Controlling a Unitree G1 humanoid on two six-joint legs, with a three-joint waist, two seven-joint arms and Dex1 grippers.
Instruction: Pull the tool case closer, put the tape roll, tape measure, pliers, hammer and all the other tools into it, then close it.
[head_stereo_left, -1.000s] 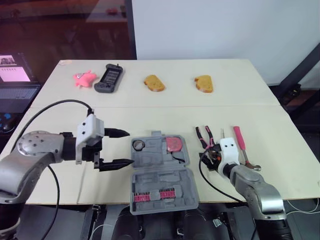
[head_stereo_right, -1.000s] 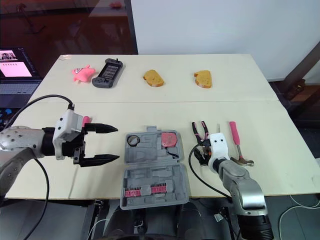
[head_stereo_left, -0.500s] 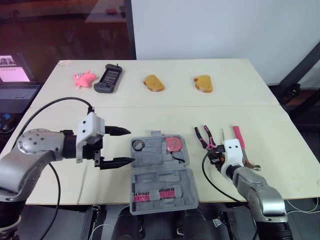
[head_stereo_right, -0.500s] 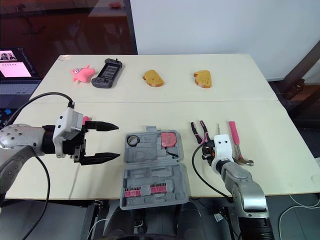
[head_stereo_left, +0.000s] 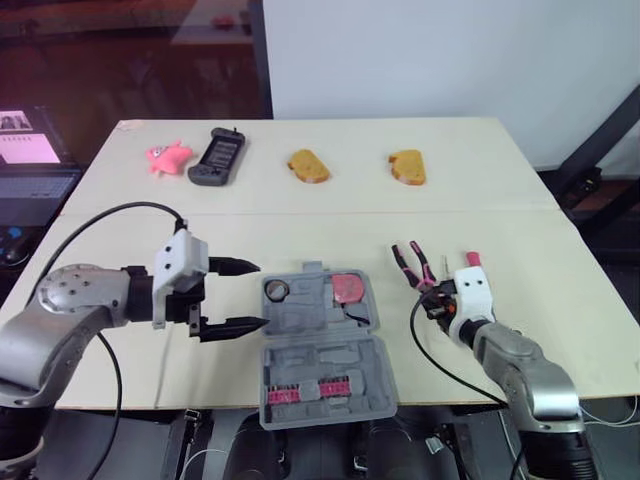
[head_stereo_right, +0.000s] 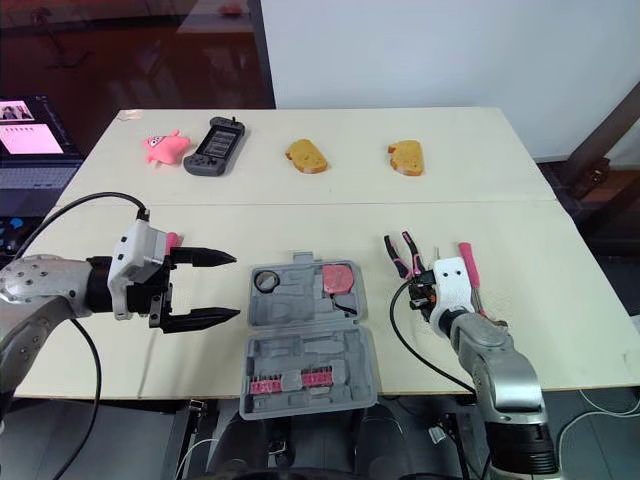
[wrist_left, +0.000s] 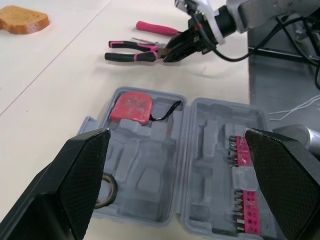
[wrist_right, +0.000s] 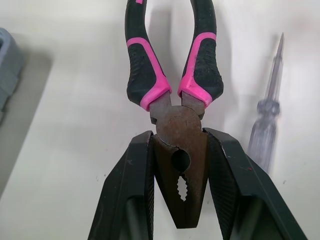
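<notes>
The grey tool case (head_stereo_left: 322, 352) lies open near the table's front edge. A tape roll (head_stereo_left: 277, 291) and a pink tape measure (head_stereo_left: 348, 289) sit in its far half, and pink bits (head_stereo_left: 321, 386) in its near half. My left gripper (head_stereo_left: 260, 294) hovers open just left of the case. My right gripper (wrist_right: 181, 200) is shut on the metal head of the pink-and-black pliers (wrist_right: 172, 85), right of the case; the handles (head_stereo_left: 410, 262) point away from me. The hammer's pink handle (head_stereo_left: 473, 259) shows behind that gripper. A clear screwdriver (wrist_right: 270, 120) lies beside the pliers.
Along the far edge lie a pink toy (head_stereo_left: 167, 157), a dark game controller (head_stereo_left: 217, 158) and two bread pieces (head_stereo_left: 308, 166) (head_stereo_left: 408, 167). A laptop (head_stereo_left: 30, 160) stands off the table's left. A small pink item (head_stereo_right: 172, 240) shows behind my left gripper.
My right arm has swung to the right, and the pliers have shifted and turned a little with it. The left gripper has stayed open in about the same place.
</notes>
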